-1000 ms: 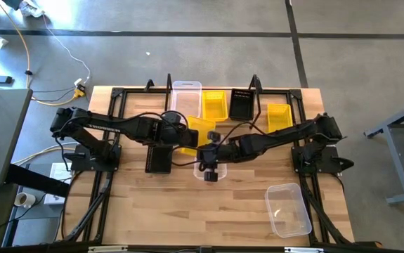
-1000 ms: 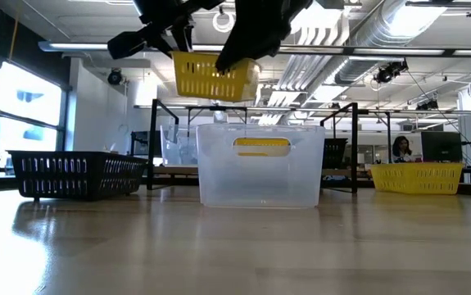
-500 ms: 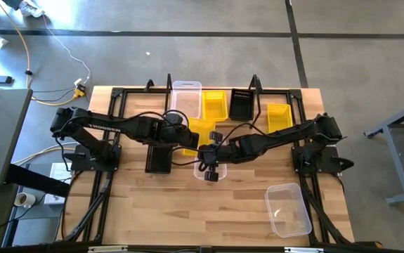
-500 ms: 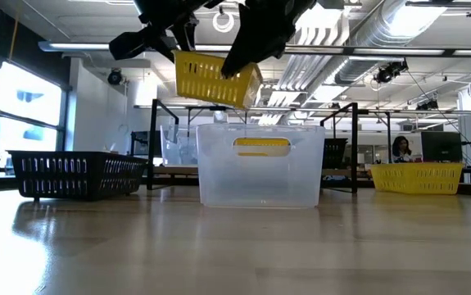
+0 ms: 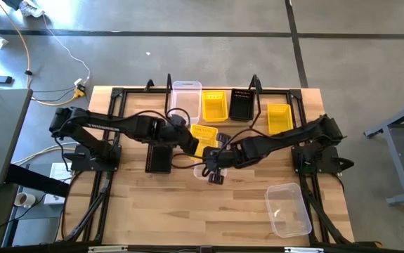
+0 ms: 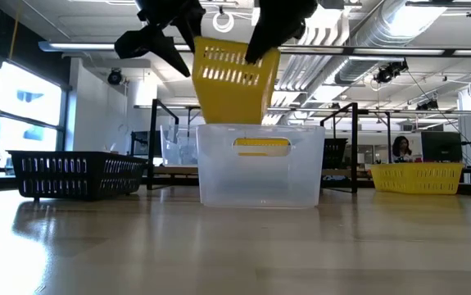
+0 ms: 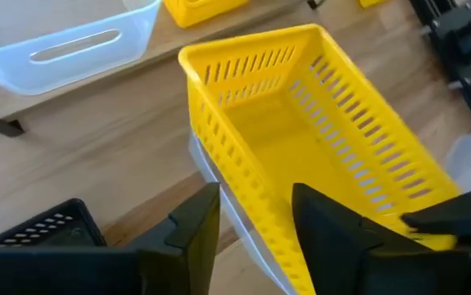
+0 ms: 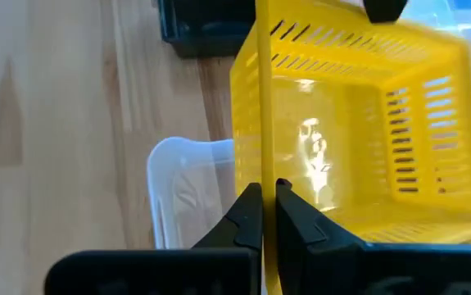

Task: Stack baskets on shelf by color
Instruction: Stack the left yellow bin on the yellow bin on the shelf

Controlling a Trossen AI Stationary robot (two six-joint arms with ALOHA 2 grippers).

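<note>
A yellow basket (image 5: 203,137) hangs steeply tilted over a clear basket (image 5: 206,171) at the table's middle. In the low view the yellow basket's (image 6: 231,82) lower end dips behind the rim of the clear basket (image 6: 260,168). My right gripper (image 8: 265,215) is shut on the yellow basket's wall. My left gripper (image 7: 255,221) is open. Its fingers stand on either side of the opposite wall (image 7: 247,192); I cannot tell whether they touch it. The shelf (image 5: 212,95) at the far middle holds a clear, a yellow and a black basket. My right gripper pinches the rim of one side wall (image 8: 263,184) of the yellow basket between its two fingers, one finger inside and one outside. The fingers come from the table's right. The basket hangs tilted, clear of the table, its lower end over the clear basket.
A black basket (image 5: 159,159) stands on the table under my left arm. A yellow basket (image 5: 279,117) stands right of the shelf. A clear basket (image 5: 288,209) lies at the near right. The table's near middle is bare wood.
The yellow basket has tipped from nearly level to steeply tilted, and its lower end has dropped toward the clear basket. Both grippers have gone a little toward the table's right and near edges with it.
</note>
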